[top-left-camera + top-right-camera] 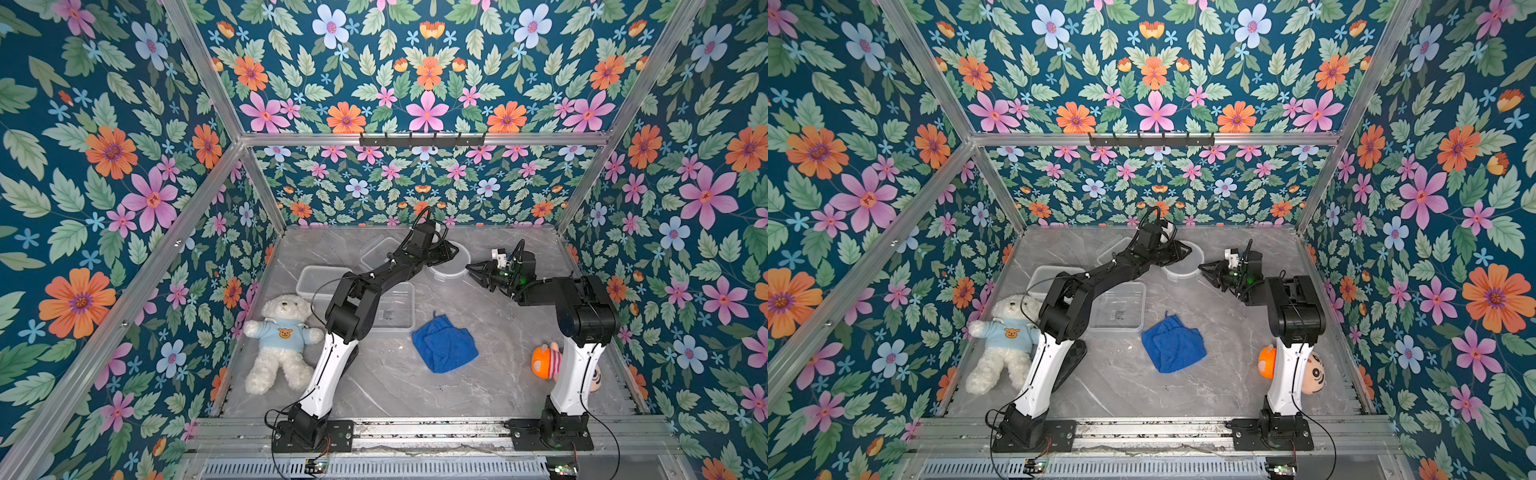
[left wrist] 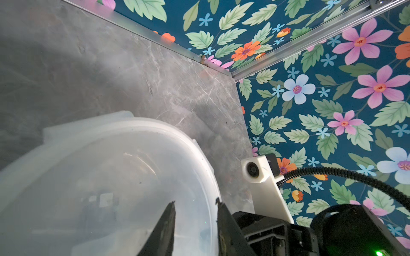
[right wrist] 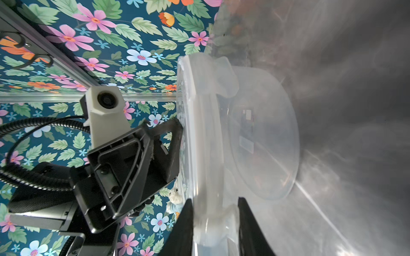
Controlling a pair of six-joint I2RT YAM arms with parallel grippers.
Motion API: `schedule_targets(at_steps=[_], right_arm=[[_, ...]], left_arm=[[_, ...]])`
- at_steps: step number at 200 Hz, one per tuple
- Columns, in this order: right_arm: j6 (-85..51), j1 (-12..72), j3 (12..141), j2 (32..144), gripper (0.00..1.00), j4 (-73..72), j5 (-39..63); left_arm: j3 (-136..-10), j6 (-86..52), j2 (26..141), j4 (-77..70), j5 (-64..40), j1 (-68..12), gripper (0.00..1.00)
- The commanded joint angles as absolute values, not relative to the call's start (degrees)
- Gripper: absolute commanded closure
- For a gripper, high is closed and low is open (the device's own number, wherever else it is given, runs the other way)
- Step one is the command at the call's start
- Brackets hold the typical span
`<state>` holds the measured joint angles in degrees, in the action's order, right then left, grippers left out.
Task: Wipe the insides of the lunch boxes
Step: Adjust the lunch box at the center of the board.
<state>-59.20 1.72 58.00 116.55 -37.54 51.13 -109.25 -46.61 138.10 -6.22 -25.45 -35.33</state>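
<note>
Right wrist: pinching round lunch box [image 3: 255, 133] with right gripper [image 3: 214, 200]; left gripper [image 3: 175, 150] opposite, hold unclear; blue cloth [image 1: 444, 345] nearby.

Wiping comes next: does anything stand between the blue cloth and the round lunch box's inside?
Yes: the round lunch box appears to have its lid on, left gripper and right gripper at its rim. The blue cloth lies apart on the table.

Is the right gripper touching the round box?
Touching. The right wrist view shows the right gripper with both fingers pressed against the rim of the round box, with no gap visible.
</note>
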Motion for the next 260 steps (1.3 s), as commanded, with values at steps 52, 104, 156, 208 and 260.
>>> schedule_targets(at_steps=[52, 104, 156, 208, 260], right_arm=[[-55.4, 1.8, 55.8, 116.2, 0.83, -36.1, 53.9], [-53.2, 0.1, 59.5, 117.4, 0.82, -30.0, 53.1], [-47.3, -4.0, 71.7, 121.7, 0.56, -17.5, 54.4], [-39.5, -4.2, 78.7, 120.9, 0.37, -4.8, 52.7], [-46.0, -3.3, 61.8, 115.9, 0.4, -20.2, 54.2]], left_arm=[[-106.4, -47.3, 140.3, 7.5, -23.3, -35.4, 0.66], [-107.3, -47.5, 140.2, 7.9, -24.1, -35.4, 0.65], [-111.6, -47.0, 138.5, 10.2, -24.3, -35.5, 0.57], [-120.2, -45.8, 138.9, 13.5, -24.0, -35.5, 0.51], [-118.4, -45.5, 138.1, 13.5, -24.6, -35.9, 0.56]])
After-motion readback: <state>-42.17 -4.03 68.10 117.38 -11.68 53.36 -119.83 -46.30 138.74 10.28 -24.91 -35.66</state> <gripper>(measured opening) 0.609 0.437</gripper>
